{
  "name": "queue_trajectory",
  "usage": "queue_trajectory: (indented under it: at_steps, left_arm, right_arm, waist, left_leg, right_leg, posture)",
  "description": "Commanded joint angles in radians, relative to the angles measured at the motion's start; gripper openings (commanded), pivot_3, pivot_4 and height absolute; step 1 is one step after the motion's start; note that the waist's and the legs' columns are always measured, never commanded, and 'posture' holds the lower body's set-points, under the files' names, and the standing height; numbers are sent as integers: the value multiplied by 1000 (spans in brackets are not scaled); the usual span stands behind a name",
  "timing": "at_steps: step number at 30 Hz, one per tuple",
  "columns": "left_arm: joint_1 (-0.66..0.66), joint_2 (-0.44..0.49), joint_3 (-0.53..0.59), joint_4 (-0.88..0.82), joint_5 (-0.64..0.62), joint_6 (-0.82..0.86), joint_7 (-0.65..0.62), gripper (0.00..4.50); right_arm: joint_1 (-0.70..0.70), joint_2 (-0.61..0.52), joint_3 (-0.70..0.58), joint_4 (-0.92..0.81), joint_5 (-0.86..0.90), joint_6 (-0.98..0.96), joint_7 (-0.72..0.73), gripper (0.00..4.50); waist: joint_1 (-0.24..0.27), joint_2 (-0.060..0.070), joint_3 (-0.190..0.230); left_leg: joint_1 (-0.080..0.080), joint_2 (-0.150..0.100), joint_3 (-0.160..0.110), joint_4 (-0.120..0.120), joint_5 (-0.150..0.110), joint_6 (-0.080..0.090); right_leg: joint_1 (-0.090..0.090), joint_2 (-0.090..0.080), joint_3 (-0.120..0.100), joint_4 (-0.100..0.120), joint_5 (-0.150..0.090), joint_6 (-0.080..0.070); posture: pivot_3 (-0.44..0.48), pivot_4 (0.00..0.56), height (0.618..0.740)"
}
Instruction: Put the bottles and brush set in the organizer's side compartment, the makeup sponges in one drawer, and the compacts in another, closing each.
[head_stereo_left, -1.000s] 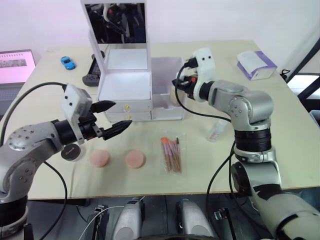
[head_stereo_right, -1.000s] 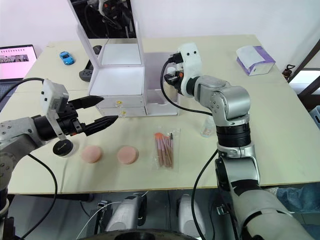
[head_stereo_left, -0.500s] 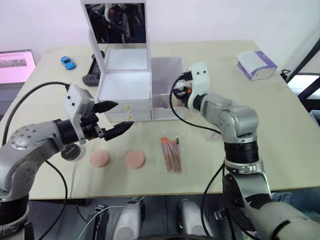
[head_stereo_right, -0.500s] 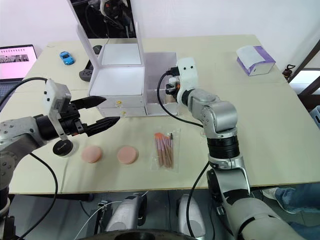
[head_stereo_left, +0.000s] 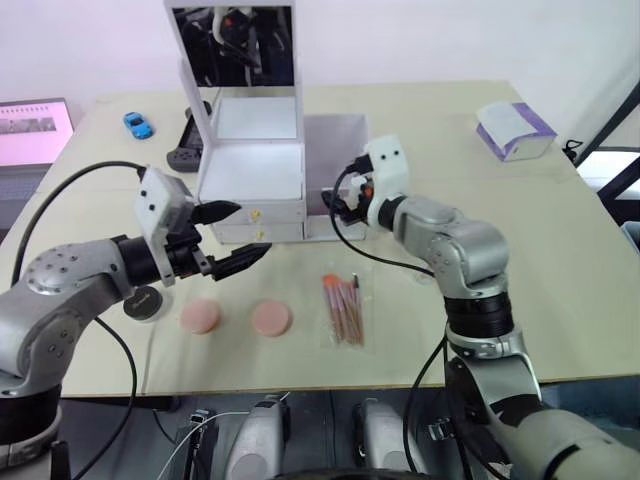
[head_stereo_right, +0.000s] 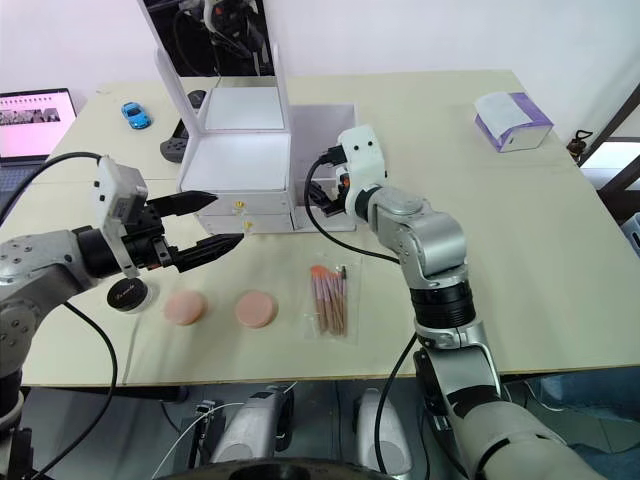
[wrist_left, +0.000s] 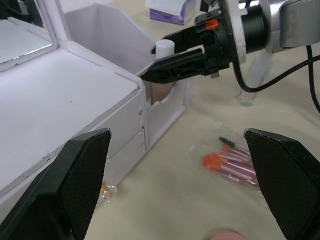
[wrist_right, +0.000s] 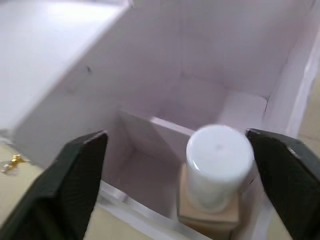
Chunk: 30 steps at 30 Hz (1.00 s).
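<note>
The white organizer (head_stereo_left: 250, 170) stands mid-table with both drawers shut. In its side compartment (head_stereo_left: 335, 135) stands a tan bottle (wrist_right: 219, 155) with a white cap, upright between the spread fingers of my right gripper (head_stereo_left: 338, 205), which is open and not touching it. A small clear bottle (wrist_left: 248, 80) stands on the table beyond that arm. My left gripper (head_stereo_left: 250, 230) hovers open in front of the drawers, holding nothing. Two pink makeup sponges (head_stereo_left: 200, 317) (head_stereo_left: 270, 318) and the bagged brush set (head_stereo_left: 343, 310) lie near the front. A black compact (head_stereo_left: 145, 303) sits under my left arm.
A purple tissue box (head_stereo_left: 512, 128) sits at the back right. A blue toy car (head_stereo_left: 133, 123) and a black controller (head_stereo_left: 185, 150) lie behind the organizer on the left. A laptop (head_stereo_left: 35, 130) stands at the far left edge.
My right gripper came down and leftward to the side compartment with the tan bottle, then opened, leaving the bottle standing inside. My left gripper stayed open and shifted only slightly.
</note>
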Motion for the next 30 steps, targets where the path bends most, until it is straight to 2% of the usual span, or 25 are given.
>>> queue_trajectory:
  at_steps: [1,3,8,11,14,19,21,26,30]
  left_arm:
    - [-17,13,4,-2,6,-29,-19,4500]
    - [-19,13,1,3,6,-36,-30,4500]
    - [-27,4,0,24,-3,-73,-84,4500]
    - [-37,16,-2,58,8,-108,-135,4500]
    - [-45,30,-3,96,19,-143,-185,4500]
    - [-56,50,-4,155,21,-178,-267,4500]
    - [-56,64,-7,173,27,-193,-305,4500]
    - [-55,98,15,237,56,-249,-373,4500]
    - [-8,143,60,289,75,-288,-439,4500]
  right_arm:
    - [-40,-30,-83,-114,76,52,48,4439]
    - [-49,-40,-125,-149,125,90,73,4439]
    - [-34,-159,-257,-294,328,119,251,4439]
    - [140,-225,-363,-387,409,-40,405,4439]
    - [367,-381,-422,-418,371,-160,542,4439]
    - [679,-549,-649,-320,376,-304,741,4439]
    - [802,-561,-726,-282,359,-366,791,4439]
    - [1057,-542,-818,-233,305,-520,883,4439]
    - [1172,-502,-842,-188,278,-609,887,4439]
  waist:
    - [-3,0,0]
    - [-4,0,0]
    - [-4,0,0]
    - [4,-2,-1]
    - [5,-2,0]
    - [0,-2,0]
    - [1,-3,0]
    - [2,-3,0]
    - [0,-3,0]
  left_leg:
    - [0,0,0,0,0,0]
    - [0,0,0,0,0,0]
    - [0,1,0,-2,0,0]
    - [0,1,-1,-2,0,0]
    - [0,0,-1,-2,0,0]
    - [1,0,2,0,0,0]
    - [2,1,3,0,0,0]
    - [2,2,3,0,0,0]
    - [3,2,3,0,0,0]
  right_leg:
    - [0,0,0,0,0,0]
    - [0,0,0,0,0,0]
    - [0,1,0,-1,0,0]
    - [1,1,-1,-3,0,0]
    - [4,-1,-3,-6,0,0]
    - [5,-1,0,-8,-1,-2]
    - [6,0,0,-8,-2,-3]
    - [5,1,0,-7,-2,-3]
    - [6,0,1,-8,-2,-4]
  posture:
    - [0,150,740]
    - [0,150,740]
    - [0,150,740]
    - [0,150,740]
    - [0,150,740]
    - [0,150,740]
    - [0,150,740]
    - [0,150,740]
    - [0,150,740]
